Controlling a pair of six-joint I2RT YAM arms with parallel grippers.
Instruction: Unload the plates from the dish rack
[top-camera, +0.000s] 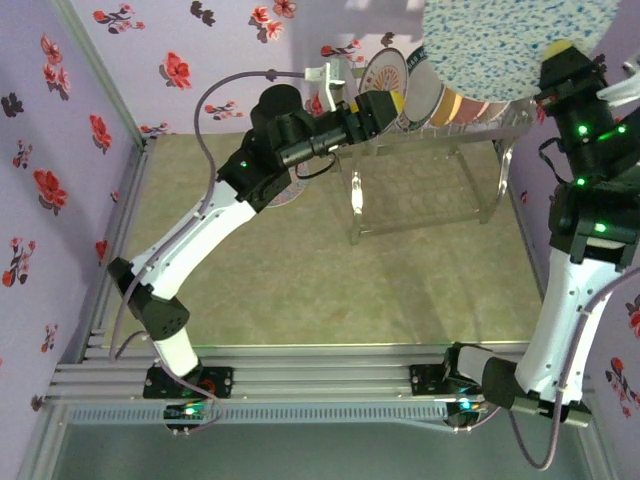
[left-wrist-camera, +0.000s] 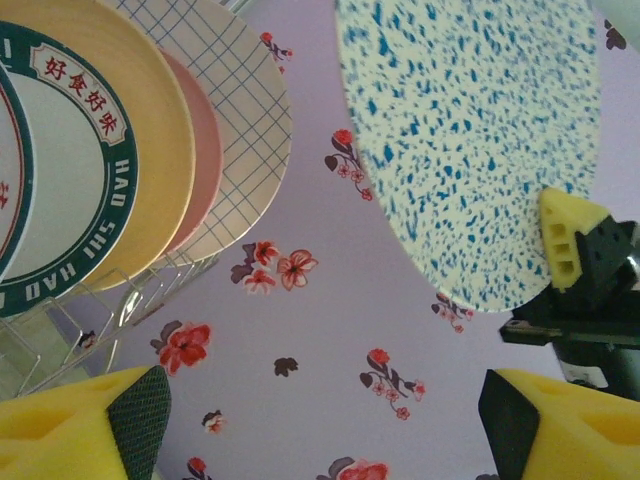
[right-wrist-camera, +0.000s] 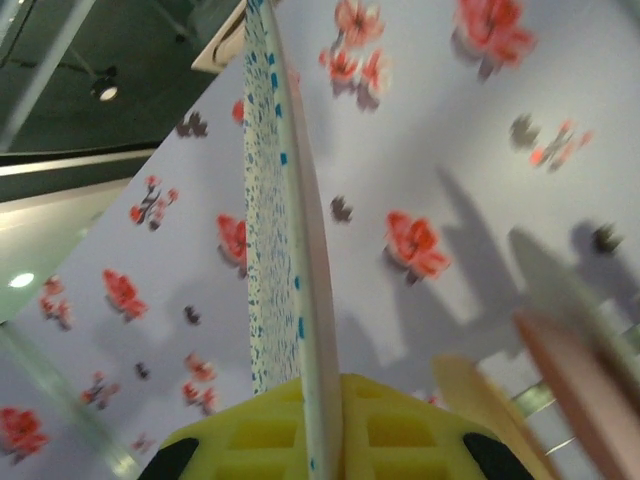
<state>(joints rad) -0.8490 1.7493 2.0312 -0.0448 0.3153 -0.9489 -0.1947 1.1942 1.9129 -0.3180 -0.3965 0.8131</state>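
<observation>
Teal-speckled, the plate (top-camera: 510, 45) is clamped edge-on by its rim in my right gripper (top-camera: 557, 50), held high above the dish rack (top-camera: 357, 200) so it clears the other plates (top-camera: 440, 95) standing in their slots, while my left gripper (top-camera: 392, 105) hovers wide and empty beside them.

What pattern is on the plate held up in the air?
The round raised plate is cream with blue-teal speckles, clearest in the left wrist view.

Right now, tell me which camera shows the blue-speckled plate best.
The left wrist camera: nearly the whole face of the speckled plate shows, with the right claw pinching its rim. The top camera cuts off its upper part; the right wrist camera sees it edge-on.
</observation>
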